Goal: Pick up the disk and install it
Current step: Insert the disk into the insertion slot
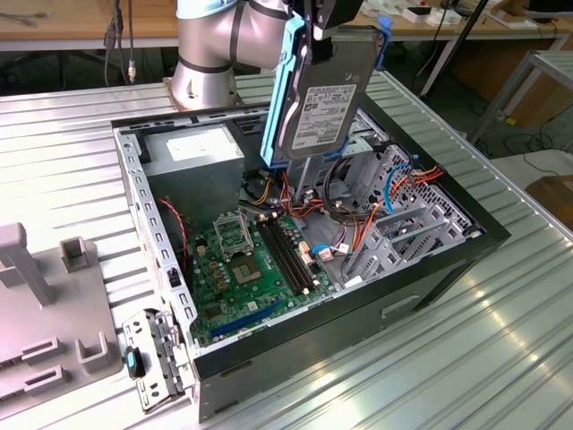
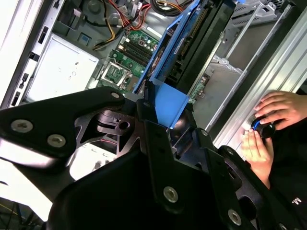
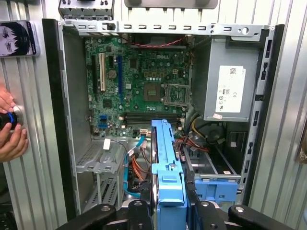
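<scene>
Blue-railed disk [image 1: 324, 98] gripped above the case [image 1: 269, 348]; first wrist view adds a hand [image 3: 13, 143]

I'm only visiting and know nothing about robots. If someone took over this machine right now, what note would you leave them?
Gripper: shut on the disk, gripping its upper end.
Disk: lifted and hanging roughly upright above the open computer case; in the first wrist view its blue rail points down into the case.
Done: the pick-up.
Left: the install. The disk is not yet seated in anything.
Watch out: a person's hands are on the table right beside the case.
</scene>
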`<state>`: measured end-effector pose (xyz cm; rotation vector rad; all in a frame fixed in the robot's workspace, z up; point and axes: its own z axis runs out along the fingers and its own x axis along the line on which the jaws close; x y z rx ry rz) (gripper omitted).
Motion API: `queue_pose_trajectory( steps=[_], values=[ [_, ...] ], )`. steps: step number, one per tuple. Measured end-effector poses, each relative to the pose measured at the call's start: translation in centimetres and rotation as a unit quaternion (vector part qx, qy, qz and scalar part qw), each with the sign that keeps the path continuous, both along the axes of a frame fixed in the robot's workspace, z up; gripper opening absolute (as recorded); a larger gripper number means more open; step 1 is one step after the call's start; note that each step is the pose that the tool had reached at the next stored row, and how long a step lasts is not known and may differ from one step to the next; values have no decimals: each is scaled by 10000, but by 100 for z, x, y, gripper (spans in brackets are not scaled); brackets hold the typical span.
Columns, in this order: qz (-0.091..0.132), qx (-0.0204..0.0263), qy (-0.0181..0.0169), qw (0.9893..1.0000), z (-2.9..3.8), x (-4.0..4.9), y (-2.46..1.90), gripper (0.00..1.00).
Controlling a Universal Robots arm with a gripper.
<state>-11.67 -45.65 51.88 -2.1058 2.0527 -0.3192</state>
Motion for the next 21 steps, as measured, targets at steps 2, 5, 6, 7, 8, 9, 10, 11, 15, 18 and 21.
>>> queue_pose_trajectory(
  steps=[2, 5, 6, 7, 8, 9, 10, 11, 15, 18, 21],
  values=[
    [0, 0, -1, 10000, -1, 1, -19, 37],
    [0, 0, -1, 10000, -2, 2, -61, 37],
    [0, 1, -1, 10000, -2, 2, -71, 37],
    [0, 0, -2, 10000, -2, 2, -78, 37],
    [0, 0, -2, 10000, -2, 2, -86, 37],
    [0, 0, -2, 10000, -3, 2, -100, 37],
    [0, 0, -3, 10000, -3, 2, -108, 37],
    [0, 0, -3, 10000, -3, 2, -116, 37],
    [0, 0, -4, 10000, -4, 2, -158, 37],
    [0, 0, -4, 10000, -4, 5, -187, 37],
    [0, 1, -5, 10000, -4, 20, -204, 37]
  ],
)
